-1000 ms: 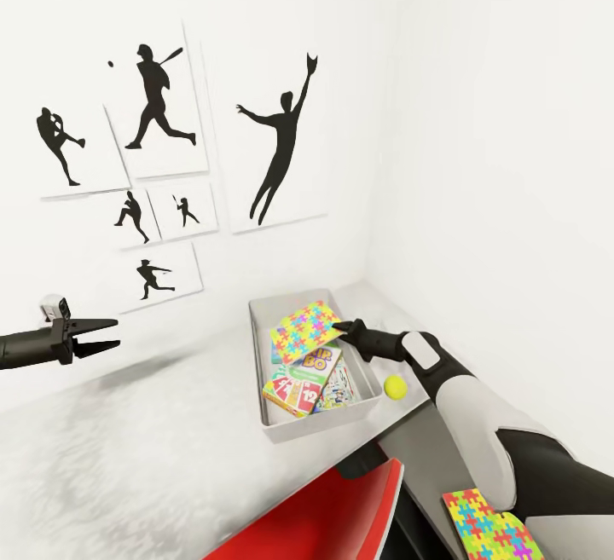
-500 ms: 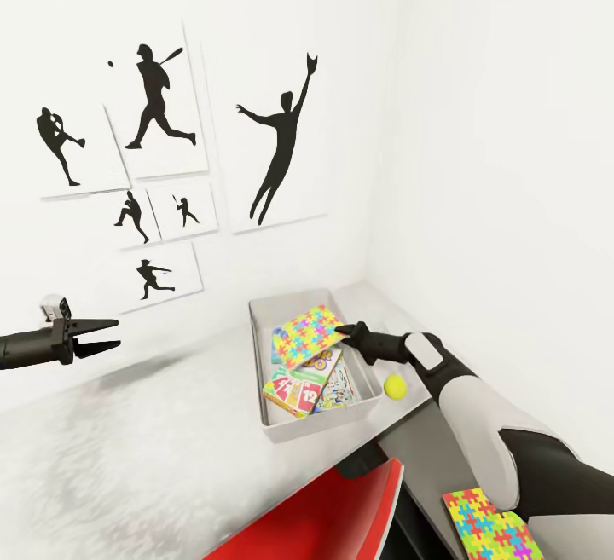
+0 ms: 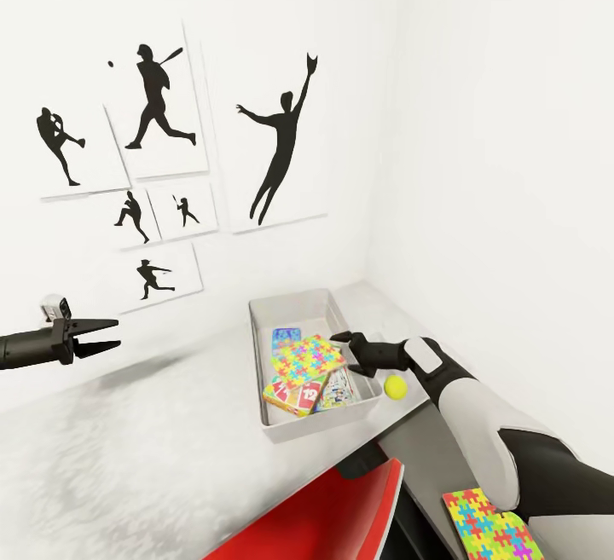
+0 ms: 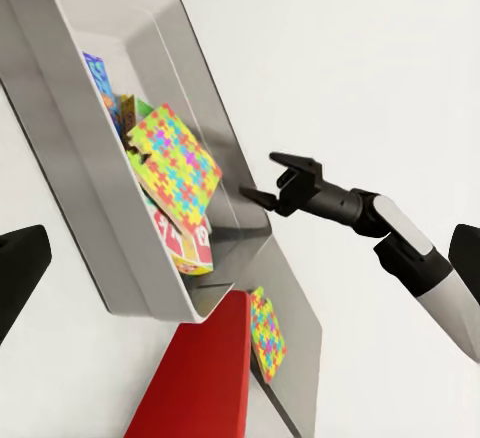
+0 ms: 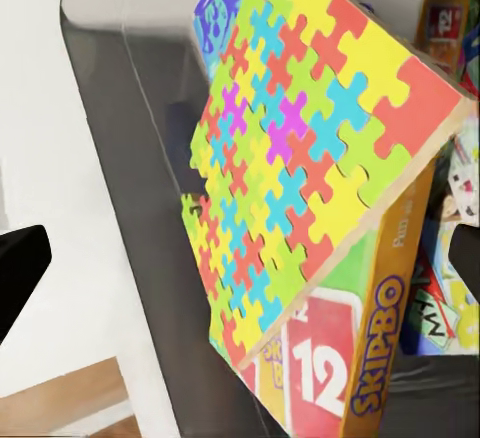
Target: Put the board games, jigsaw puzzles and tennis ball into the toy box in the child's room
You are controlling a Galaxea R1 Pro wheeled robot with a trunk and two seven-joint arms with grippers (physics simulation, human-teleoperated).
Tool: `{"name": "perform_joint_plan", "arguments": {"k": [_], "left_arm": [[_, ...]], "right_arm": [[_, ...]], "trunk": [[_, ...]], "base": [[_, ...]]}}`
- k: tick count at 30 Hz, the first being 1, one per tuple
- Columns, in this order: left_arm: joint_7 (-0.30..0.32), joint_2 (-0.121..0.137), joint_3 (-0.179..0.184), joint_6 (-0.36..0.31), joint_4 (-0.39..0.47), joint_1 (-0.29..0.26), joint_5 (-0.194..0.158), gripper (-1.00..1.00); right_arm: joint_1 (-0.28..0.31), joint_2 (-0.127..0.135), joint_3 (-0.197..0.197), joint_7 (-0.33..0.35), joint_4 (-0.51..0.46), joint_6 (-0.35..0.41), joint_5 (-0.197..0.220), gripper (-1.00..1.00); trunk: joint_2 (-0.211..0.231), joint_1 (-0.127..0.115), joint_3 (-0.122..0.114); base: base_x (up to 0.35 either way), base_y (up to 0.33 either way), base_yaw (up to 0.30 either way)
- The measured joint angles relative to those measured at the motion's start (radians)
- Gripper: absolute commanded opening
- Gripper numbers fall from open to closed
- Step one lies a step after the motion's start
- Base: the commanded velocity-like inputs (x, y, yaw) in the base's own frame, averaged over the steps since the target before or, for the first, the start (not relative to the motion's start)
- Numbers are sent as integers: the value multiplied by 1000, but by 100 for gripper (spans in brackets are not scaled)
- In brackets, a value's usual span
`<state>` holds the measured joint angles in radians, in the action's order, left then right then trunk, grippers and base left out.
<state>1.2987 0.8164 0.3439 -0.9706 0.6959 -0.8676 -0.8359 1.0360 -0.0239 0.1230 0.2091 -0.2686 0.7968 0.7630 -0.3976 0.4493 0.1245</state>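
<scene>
One puzzle (image 3: 309,358) lies in the box (image 3: 291,428) on the games (image 3: 294,396); right gripper (image 3: 348,351) open, left gripper (image 3: 104,332) open, idle. Next: grasp the ball (image 3: 395,386).

Board games: three, all in the toy box (image 3: 258,354) — one blue (image 3: 286,337), one yellow-green-orange with "12" (image 3: 292,396), one white-green (image 3: 338,389). Jigsaw puzzles: two, one (image 3: 309,357) lying on top of the games in the box, one (image 3: 486,524) on the lower dark side unit (image 3: 426,458); tennis ball (image 3: 395,385): one, on the desk (image 3: 153,441) just beside the box. Toy box: one; robot hands: two, the left hand (image 3: 109,332) and the right hand (image 3: 344,349); silhouette wall prints: six (image 3: 162,108); red chair (image 3: 333,513): one.
</scene>
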Motion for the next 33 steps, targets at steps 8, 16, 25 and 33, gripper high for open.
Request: {"name": "perform_joint_plan", "arguments": {"k": [8, 16, 25, 33], "left_arm": [[0, 0, 0, 0, 0, 0, 0, 100], [0, 0, 0, 1, 0, 0, 1, 100], [0, 0, 0, 2, 0, 0, 0, 100], [0, 0, 0, 1, 0, 0, 0, 100]], "right_arm": [[0, 1, -2, -12, 0, 10, 1, 100], [-10, 2, -2, 3, -17, 2, -1, 100], [-12, 2, -1, 82, -78, 1, -1, 100], [-17, 31, 2, 183, -253, 5, -6, 100]], "trunk": [[0, 0, 0], [0, 0, 0], [0, 0, -3], [0, 0, -11]], "base": [[0, 0, 0], [-106, 0, 0], [-9, 0, -103], [-3, 0, -235]]}}
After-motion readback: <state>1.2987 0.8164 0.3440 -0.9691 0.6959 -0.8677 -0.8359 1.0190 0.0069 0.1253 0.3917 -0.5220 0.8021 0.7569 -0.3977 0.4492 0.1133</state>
